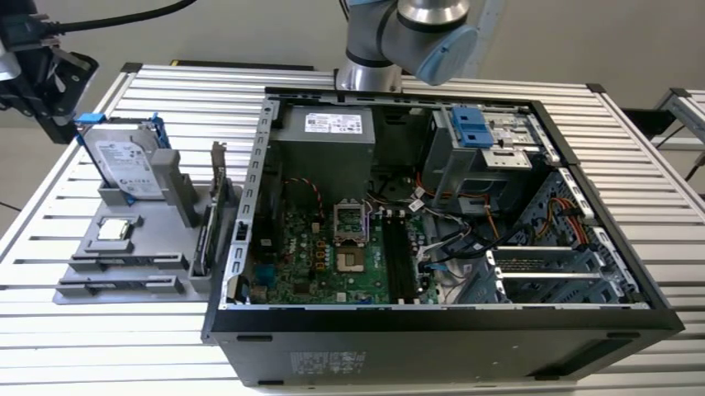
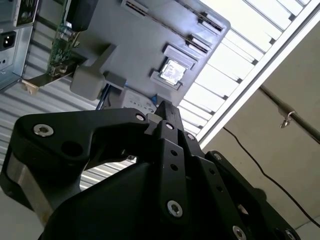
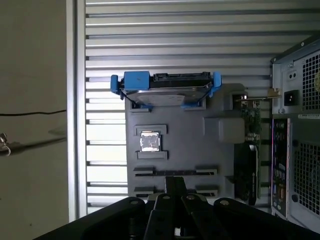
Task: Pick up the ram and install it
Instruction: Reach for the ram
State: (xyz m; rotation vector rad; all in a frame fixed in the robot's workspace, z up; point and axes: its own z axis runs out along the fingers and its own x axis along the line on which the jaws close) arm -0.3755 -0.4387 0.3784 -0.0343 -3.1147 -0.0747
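gripper (image 3: 175, 184) pressed together, empty | ram (image 3: 175, 171) in gray holder (image 3: 200, 150) slot, apart from gripper

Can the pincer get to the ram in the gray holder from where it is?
Probably yes. The pincer hangs over the gray holder. The ram stands on edge in an open-topped slot, and nothing lies between them. The pincer looks shut, so it would have to open first.

The long, narrow, dark circuit-board ram stick (image 1: 400, 257) appeared seated on edge in the gray holder, outside the open black computer case (image 1: 441, 330).
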